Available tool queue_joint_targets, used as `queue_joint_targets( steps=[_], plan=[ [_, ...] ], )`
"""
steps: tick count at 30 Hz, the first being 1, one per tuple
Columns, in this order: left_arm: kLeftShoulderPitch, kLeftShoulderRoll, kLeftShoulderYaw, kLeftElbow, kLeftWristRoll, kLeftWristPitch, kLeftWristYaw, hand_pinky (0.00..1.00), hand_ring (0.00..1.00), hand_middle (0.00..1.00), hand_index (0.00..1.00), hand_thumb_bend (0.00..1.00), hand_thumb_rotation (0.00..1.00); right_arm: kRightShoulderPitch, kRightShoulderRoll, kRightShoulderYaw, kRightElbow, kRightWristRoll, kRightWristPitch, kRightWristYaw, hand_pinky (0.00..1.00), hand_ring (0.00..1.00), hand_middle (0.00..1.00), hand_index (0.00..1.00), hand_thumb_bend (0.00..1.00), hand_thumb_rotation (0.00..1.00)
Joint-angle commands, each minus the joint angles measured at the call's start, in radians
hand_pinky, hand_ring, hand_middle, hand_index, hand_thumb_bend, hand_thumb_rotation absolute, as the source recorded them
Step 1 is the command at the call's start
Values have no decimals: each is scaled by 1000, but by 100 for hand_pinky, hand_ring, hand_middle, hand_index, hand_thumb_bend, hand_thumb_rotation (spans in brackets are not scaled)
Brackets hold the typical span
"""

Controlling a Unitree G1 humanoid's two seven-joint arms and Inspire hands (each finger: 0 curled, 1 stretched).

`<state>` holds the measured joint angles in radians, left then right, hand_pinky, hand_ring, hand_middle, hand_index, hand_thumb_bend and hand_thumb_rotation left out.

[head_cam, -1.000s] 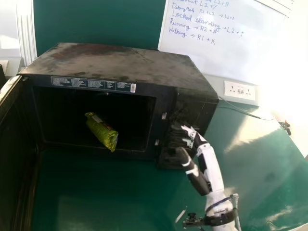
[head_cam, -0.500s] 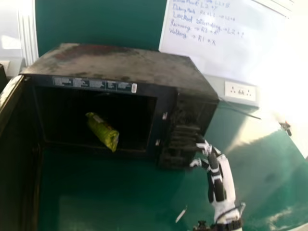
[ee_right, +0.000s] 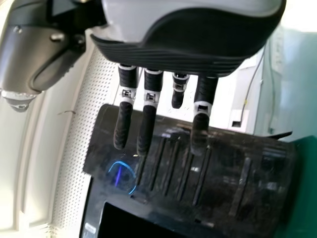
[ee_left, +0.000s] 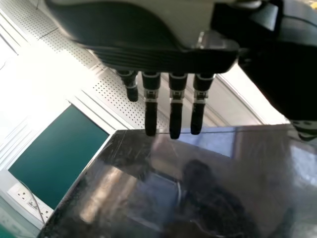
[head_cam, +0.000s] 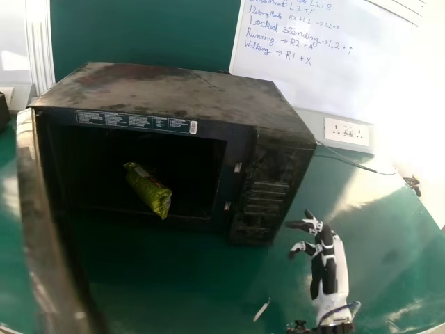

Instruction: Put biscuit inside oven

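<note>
The green biscuit packet (head_cam: 148, 191) lies slantwise in the mouth of the black oven (head_cam: 188, 87), its nearer end at the lower front edge, while the oven's door (head_cam: 45, 229) stands open at the left above the green table (head_cam: 174, 299). The right hand (head_cam: 330, 268) is near the oven's control side, its fingers open, loosely bent and empty. In the left wrist view, the left hand (ee_left: 163, 57) has its fingers straight out by the glossy door, though whether they touch it I cannot tell.
</note>
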<state>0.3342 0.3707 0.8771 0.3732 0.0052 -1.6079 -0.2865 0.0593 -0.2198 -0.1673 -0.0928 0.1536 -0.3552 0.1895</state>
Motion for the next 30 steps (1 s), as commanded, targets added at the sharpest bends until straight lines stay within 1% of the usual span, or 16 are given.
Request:
queue_joint_targets(
  steps=[1, 6, 9, 12, 16, 21, 25, 30],
  plan=[
    [2, 7, 16, -14, 20, -7, 8, 85, 82, 84, 85, 69, 100, -3, -8, -20, 23, 38, 10, 22, 22, 47, 58, 54, 100, 53],
    [13, 14, 2, -23, 32, -7, 22, 90, 88, 90, 89, 75, 100, -28, -15, -49, 68, 124, 24, 78, 21, 46, 58, 53, 100, 53],
    [17, 16, 0, -26, 38, -7, 23, 94, 92, 93, 91, 81, 100, -45, -7, -67, 91, 179, 37, 102, 21, 46, 58, 53, 100, 53],
    [21, 18, -1, -32, 42, -7, 27, 98, 96, 96, 93, 84, 100, -59, -2, -83, 112, 205, 38, 114, 21, 46, 58, 52, 100, 53],
    [27, 22, 0, -47, 53, -7, 30, 99, 98, 98, 95, 85, 100, -80, -2, -101, 153, 219, 18, 135, 21, 47, 60, 52, 100, 53],
    [34, 24, 3, -48, 72, -7, 39, 100, 99, 100, 95, 89, 100, -106, -2, -124, 203, 251, 4, 175, 22, 50, 62, 53, 100, 53],
    [34, 21, 15, -47, 93, -7, 42, 100, 99, 99, 94, 91, 100, -119, 1, -134, 227, 259, -3, 186, 23, 53, 66, 55, 100, 56],
    [41, 27, 23, -50, 127, -7, 50, 100, 100, 99, 94, 92, 100, -132, 5, -142, 249, 262, -15, 195, 24, 58, 69, 57, 100, 57]
  ],
)
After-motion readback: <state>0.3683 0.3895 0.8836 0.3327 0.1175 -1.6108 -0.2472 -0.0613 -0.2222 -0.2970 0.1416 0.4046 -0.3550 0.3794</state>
